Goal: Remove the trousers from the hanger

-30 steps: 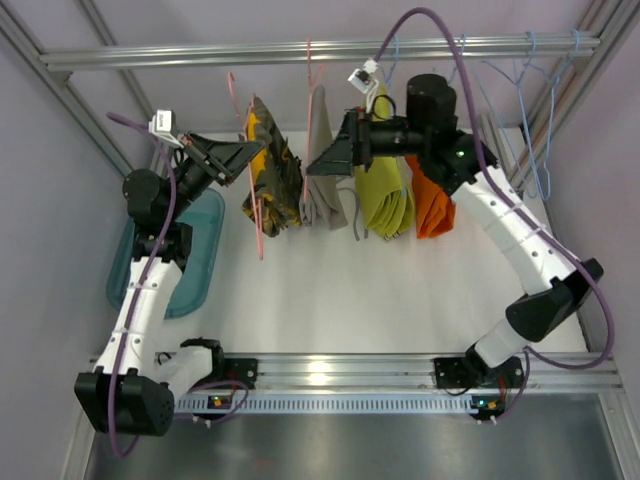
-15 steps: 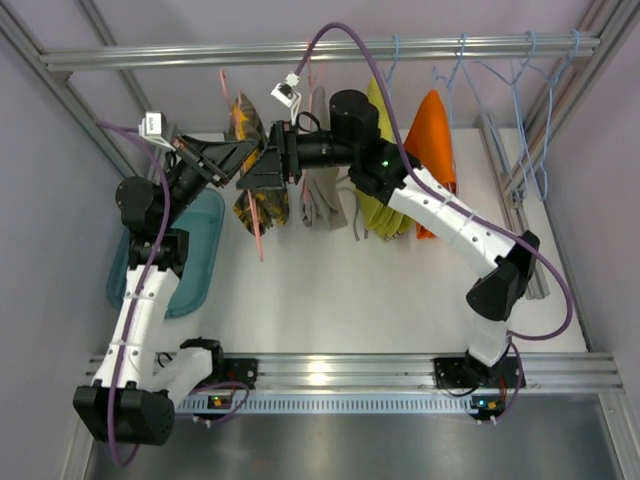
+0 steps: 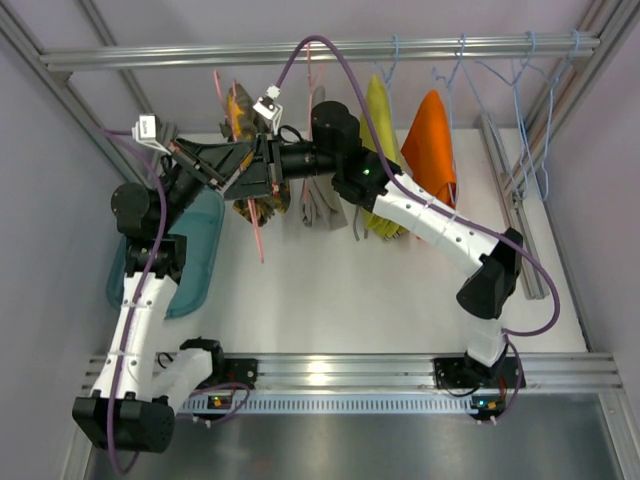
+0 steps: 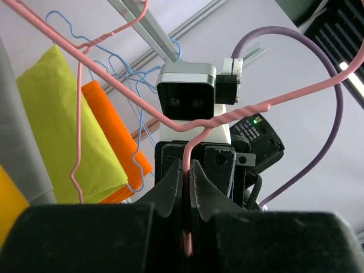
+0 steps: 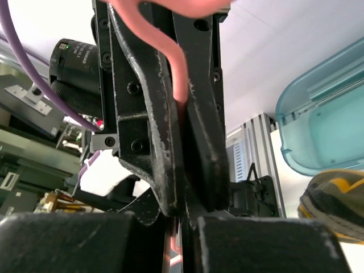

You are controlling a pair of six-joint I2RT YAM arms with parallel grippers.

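White table (image 3: 330,290), teal bin (image 3: 200,250) left; trousers (image 3: 320,205) hang beneath rail (image 3: 320,50).

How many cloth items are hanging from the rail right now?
4, left to right: camouflage trousers, grey trousers, yellow-green cloth, orange cloth. The two leftmost are partly covered, so another could be hidden there.

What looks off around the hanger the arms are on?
Both the left gripper and the right gripper pinch one pink hanger, nose to nose. Its wire slants out below the camouflage trousers, askew to the left of the blue hangers on the rail.
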